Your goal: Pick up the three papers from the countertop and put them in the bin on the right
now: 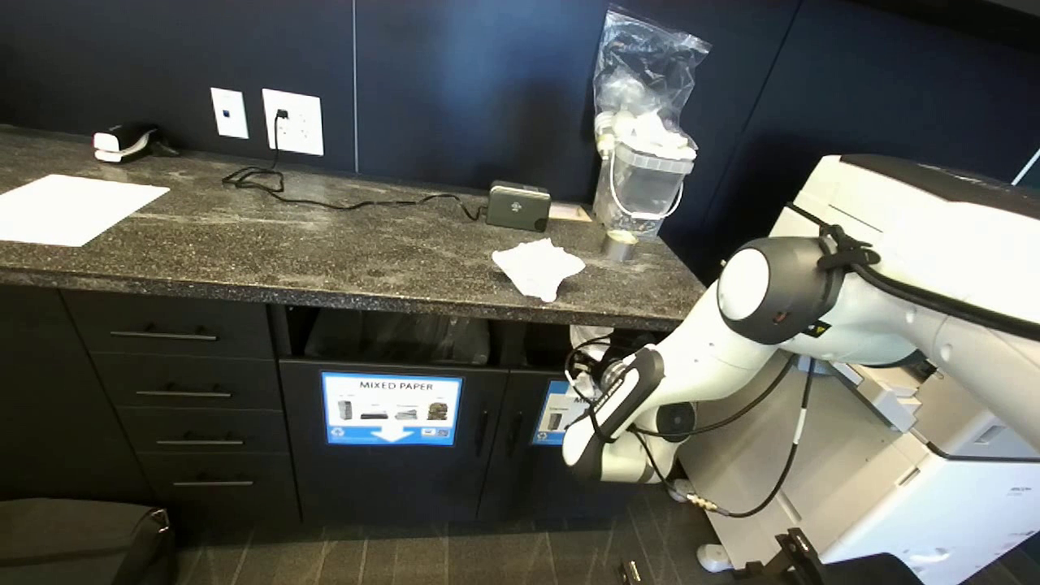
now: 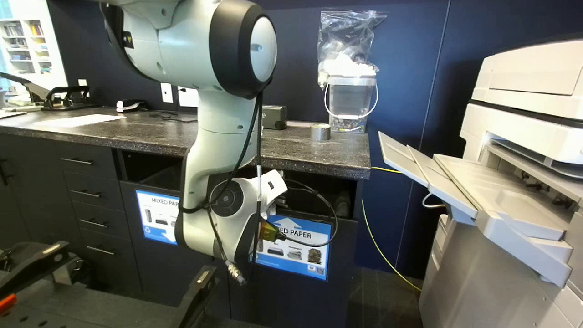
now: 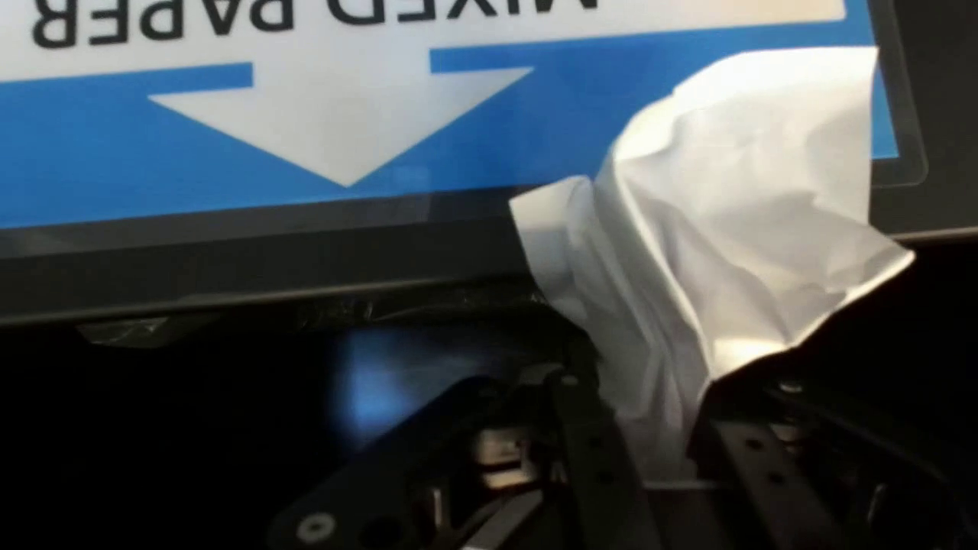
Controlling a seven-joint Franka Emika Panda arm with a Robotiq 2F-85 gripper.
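In the wrist view the claw (image 3: 657, 428) is clamped on a crumpled white paper (image 3: 741, 198) — the loose end fans out in front of the MIXED PAPER label (image 3: 336, 122). Claw and paper are at the dark slot of the bin (image 3: 267, 302); whether the paper touches the label, I cannot tell. Farther off, in an exterior view, another crumpled paper (image 1: 538, 268) lies on the desk (image 1: 349, 252), near the front edge. Behind it stand a tape roll (image 1: 620, 245) and a small dark box (image 1: 517, 205) — then, by the wall (image 1: 471, 81), a clear bucket (image 1: 646, 191).
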